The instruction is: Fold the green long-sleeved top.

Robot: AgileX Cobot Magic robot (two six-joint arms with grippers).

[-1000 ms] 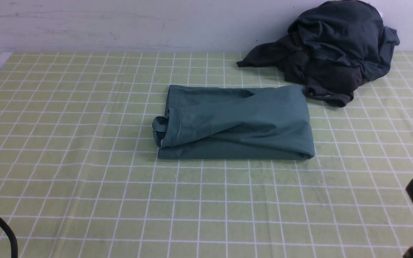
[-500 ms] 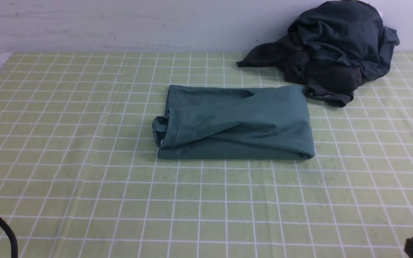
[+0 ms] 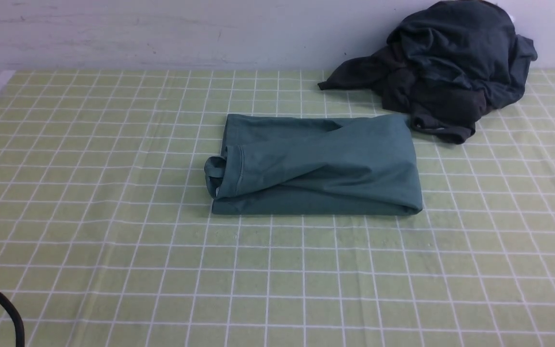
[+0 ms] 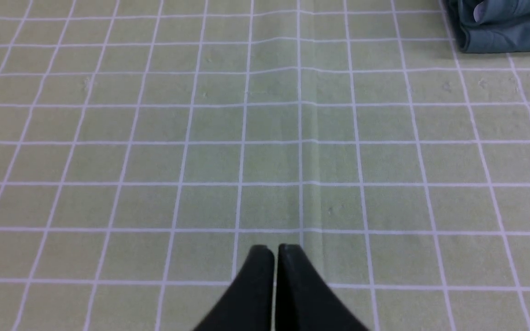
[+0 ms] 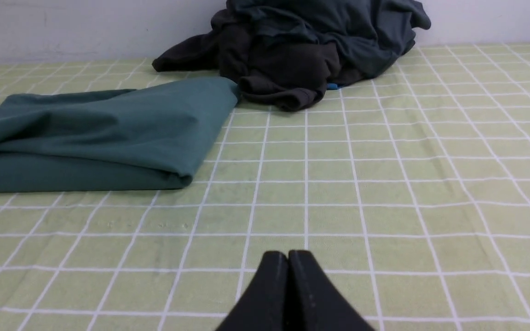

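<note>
Green checked tablecloth (image 3: 113, 270), centre: green top (image 3: 316, 166) folded into a flat rectangle, far right corner touching the dark clothes heap (image 3: 451, 62); left gripper (image 4: 274, 250) and right gripper (image 5: 288, 257) closed, empty, well apart; risk: loose cuff unrolling the fold if nudged.

Front camera overlooks the checked cloth (image 3: 113, 241) from above; both wrist cameras skim low, sharing the top (image 5: 85, 133).

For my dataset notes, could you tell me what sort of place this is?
Probably a lab-style clothes-folding station: a table under a green checked cloth against a plain wall, with a folded green top and a dark clothes heap.
</note>
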